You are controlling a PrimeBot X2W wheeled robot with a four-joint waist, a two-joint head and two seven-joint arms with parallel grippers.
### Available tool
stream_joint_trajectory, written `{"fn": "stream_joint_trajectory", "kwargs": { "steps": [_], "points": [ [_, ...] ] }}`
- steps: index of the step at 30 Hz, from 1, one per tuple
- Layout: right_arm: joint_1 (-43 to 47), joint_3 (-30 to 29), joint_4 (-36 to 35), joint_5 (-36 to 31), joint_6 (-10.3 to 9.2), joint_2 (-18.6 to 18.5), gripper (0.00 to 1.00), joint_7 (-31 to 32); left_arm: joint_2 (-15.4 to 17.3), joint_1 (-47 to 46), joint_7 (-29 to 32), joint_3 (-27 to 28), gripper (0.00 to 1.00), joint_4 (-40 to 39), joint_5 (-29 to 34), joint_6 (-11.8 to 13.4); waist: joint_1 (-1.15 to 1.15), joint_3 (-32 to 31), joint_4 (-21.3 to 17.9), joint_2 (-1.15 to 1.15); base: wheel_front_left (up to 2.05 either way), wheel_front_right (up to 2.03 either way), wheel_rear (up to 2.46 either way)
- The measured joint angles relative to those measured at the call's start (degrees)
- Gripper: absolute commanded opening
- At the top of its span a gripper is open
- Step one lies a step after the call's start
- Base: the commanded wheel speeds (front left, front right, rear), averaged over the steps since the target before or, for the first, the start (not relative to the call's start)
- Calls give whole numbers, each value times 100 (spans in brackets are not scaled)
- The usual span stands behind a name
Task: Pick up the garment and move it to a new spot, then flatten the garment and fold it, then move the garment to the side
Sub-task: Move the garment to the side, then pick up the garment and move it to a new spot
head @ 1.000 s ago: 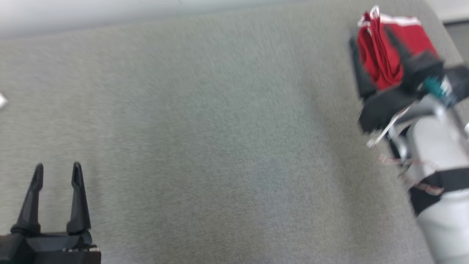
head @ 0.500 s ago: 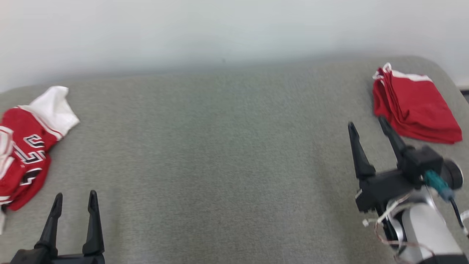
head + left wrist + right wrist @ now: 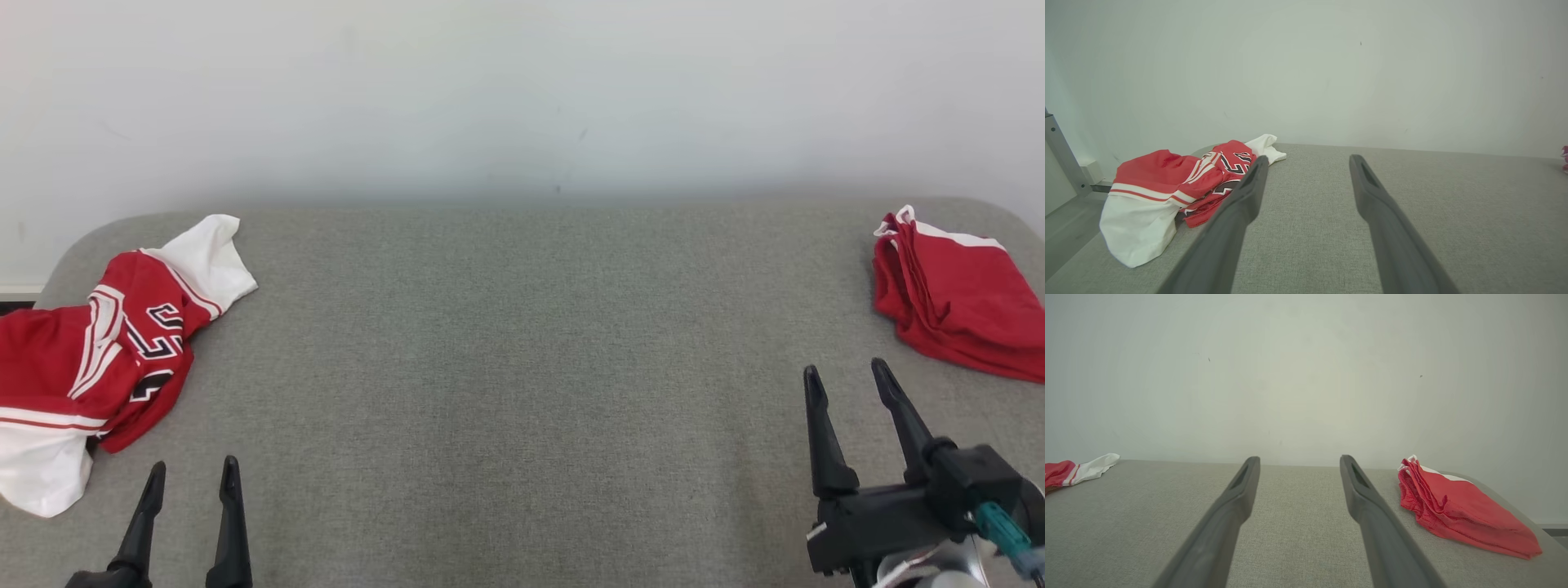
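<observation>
1. The left gripper [image 3: 193, 467] and right gripper [image 3: 846, 376] hovered spread and empty over the grey pad [image 3: 522, 367], likely poised to reach.
2. The crumpled jersey [image 3: 106, 343] lay at the pad's left edge, apparently awaiting pickup.
3. The folded red garment [image 3: 955, 302] sat far right, seemingly set aside.

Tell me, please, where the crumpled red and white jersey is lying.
In the head view, the jersey lies at the left end of the grey surface, just ahead of the left tool, opposite the folded red garment.
</observation>
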Motion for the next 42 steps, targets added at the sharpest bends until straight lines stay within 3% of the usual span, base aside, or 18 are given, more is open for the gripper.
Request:
{"fn": "stream_joint_trajectory", "kwargs": {
  "steps": [16,42],
  "points": [
    [961,-258,-199,103,0,287,100,-107,-11,-6,0,-76,100,314,92,-26,1,-220,186,0,0,0,0],
    [1099,-271,-180,219,0,299,100,51,190,-129,26,-221,100,669,153,58,1,-315,249,0,0,0,0]
  ]
}}
